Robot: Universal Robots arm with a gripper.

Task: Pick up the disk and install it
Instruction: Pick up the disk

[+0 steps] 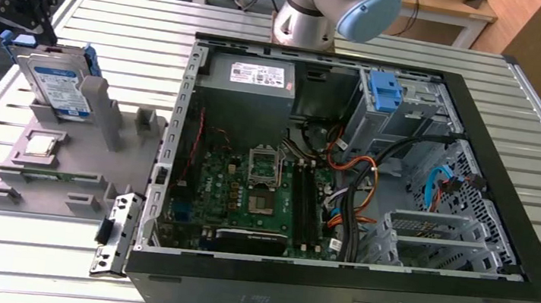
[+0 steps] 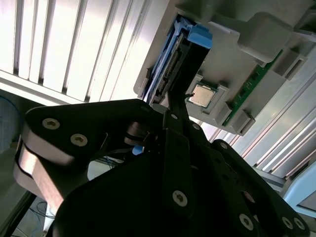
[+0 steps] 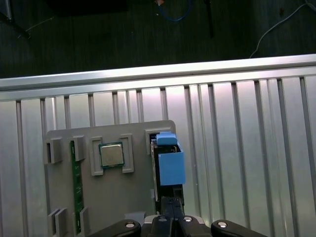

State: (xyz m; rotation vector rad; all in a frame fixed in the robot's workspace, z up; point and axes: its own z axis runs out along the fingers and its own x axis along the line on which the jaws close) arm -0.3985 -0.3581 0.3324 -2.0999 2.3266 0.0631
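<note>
Standing on edge and leaning back in the grey holder (image 1: 96,155), the disk (image 1: 58,85) showed its silver face, a white label with a blue band, and a blue bracket round its edges. It sat on the exterior view's left, outside the open computer case (image 1: 507,186). And the gripper (image 3: 170,206) hovered right at the disk's upper end, pointing down at it, fingers pressed together and gripping nothing; whether the tips touched the bracket could not be told.
</note>
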